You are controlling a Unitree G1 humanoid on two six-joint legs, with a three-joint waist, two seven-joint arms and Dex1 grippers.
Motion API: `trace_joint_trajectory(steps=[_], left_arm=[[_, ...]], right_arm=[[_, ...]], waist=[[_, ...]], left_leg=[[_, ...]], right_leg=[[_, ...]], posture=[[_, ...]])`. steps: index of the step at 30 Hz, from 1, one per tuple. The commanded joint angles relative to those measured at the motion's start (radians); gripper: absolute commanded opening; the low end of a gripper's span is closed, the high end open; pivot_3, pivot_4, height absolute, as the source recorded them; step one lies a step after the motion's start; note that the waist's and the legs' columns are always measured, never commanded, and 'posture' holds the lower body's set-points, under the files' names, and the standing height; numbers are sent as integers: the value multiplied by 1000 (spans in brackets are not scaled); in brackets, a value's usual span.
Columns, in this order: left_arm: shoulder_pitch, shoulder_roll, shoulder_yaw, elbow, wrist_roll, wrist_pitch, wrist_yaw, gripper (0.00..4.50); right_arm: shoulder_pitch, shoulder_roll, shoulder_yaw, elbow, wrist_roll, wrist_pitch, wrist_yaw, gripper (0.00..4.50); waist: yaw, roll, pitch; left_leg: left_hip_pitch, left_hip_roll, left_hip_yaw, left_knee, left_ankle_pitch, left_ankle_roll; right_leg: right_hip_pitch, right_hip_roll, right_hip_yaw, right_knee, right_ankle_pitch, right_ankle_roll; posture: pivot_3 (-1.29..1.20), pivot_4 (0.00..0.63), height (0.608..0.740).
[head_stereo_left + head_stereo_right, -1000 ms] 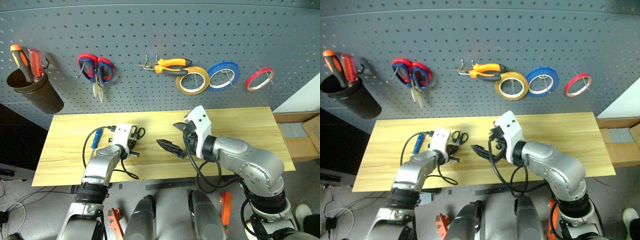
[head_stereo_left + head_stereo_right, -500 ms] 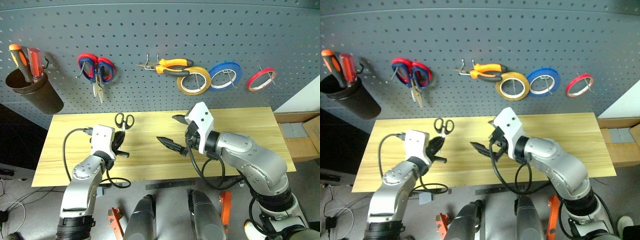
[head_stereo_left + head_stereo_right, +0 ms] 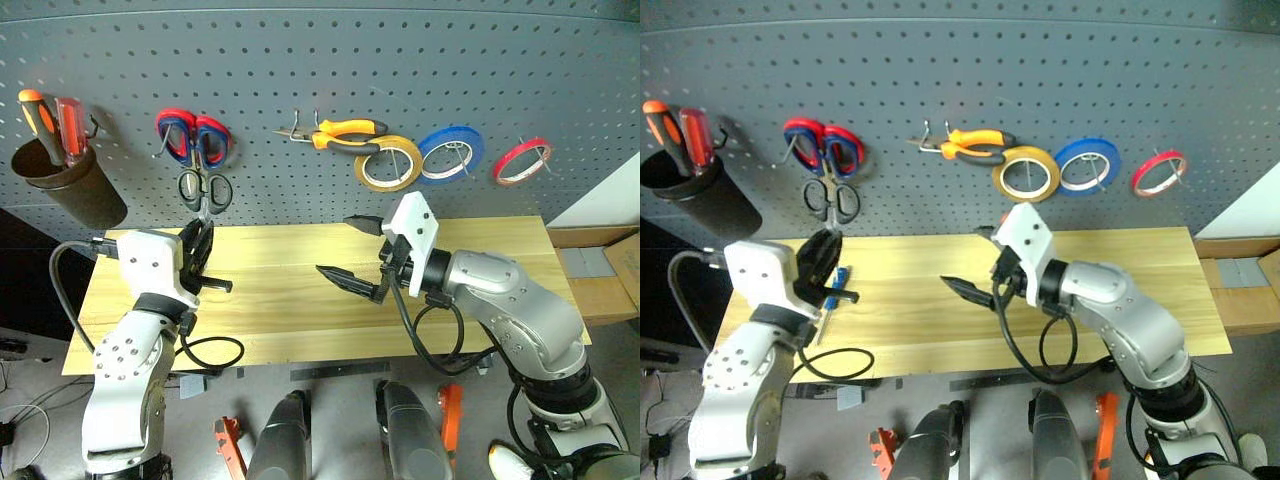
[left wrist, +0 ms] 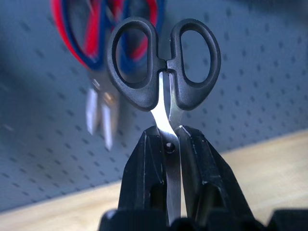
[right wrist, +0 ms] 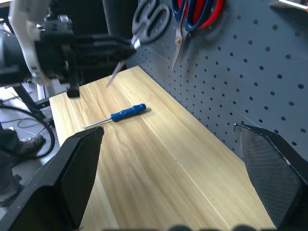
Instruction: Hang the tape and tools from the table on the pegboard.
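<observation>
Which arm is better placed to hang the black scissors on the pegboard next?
Left. The left gripper is shut on the black scissors, handles up, close to the pegboard. The right gripper is open, holds nothing and hangs over the table.

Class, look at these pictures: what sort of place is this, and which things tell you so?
Most likely a workshop or tool bench: a perforated pegboard with hooks carries pliers, scissors and tape rolls, above a wooden table where a blue-handled screwdriver lies.

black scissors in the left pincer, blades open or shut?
Shut. In the left wrist view the black scissors stand handles-up with both blades together, clamped between the left pincer fingers, in front of the pegboard.
</observation>
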Motion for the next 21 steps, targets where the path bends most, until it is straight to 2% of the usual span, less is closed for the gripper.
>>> trace_joint_trajectory(steps=[1, 10, 21], left_arm=[[21, 10, 36, -100, 25, -25, 25, 144], [-49, -1, 46, -103, -8, 20, 60, 144], [-126, 24, 54, 20, -19, 13, 39, 144]], right_arm=[[-13, -6, -16, -10, -2, -37, 23, 4500], [-34, -9, -10, 30, -16, -66, 46, 4500], [-34, 2, -5, 30, -37, -62, 43, 4500]], waist=[[2, 0, 0], [23, -3, -17], [26, -3, -24]], left_leg=[[0, 0, 0, 0, 0, 0], [0, 0, 0, 0, 0, 0], [1, 0, 0, 0, 1, -2]], right_leg=[[0, 0, 0, 0, 0, 0], [0, 0, -1, 1, 0, 0], [0, 1, 0, 1, 0, 0]], posture=[[-36, 255, 740], [-23, 245, 740], [-45, 248, 740]])
